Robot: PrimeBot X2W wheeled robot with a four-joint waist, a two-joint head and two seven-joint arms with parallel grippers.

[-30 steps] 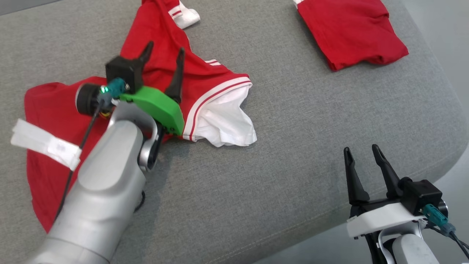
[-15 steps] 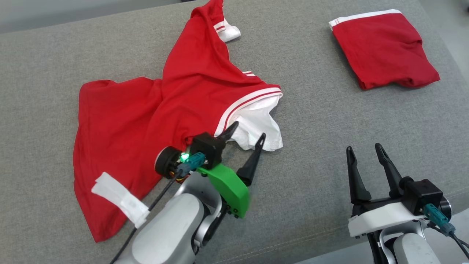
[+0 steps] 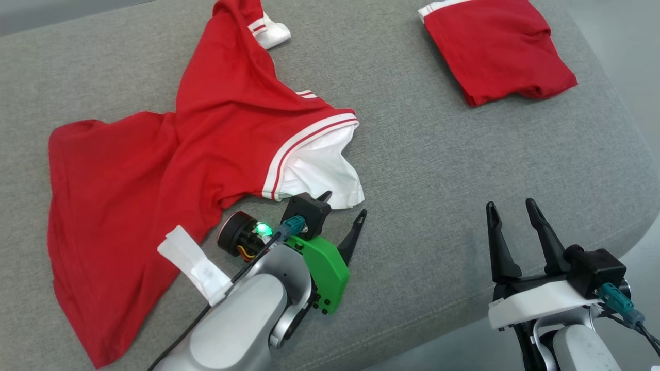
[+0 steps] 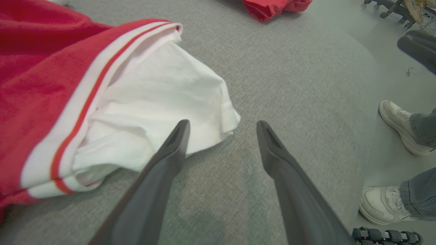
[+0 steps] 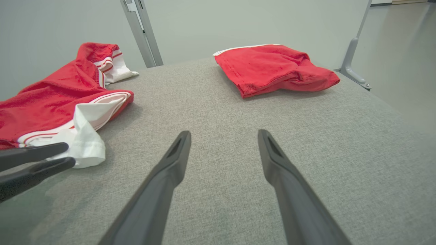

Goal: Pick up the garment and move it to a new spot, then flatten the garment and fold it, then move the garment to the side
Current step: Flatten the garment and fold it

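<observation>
While we scan grey bench (image 3: 438,170) left to right: red garment (image 3: 154,170) lies crumpled, unfolded, on left half, white sleeve (image 3: 319,170) spilling toward middle. We see left claw (image 3: 346,202) just beside that sleeve's hem, jaws wide, nothing between them; whether one finger touches cloth, we cannot tell. Right claw (image 3: 509,203) hovers at bench's near right edge, jaws wide too, empty, well apart from red garment. Far right: second red piece (image 3: 497,49), folded, alone.

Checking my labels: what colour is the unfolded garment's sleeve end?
White sleeve end, with a red-striped white band; best in left wrist view.
</observation>
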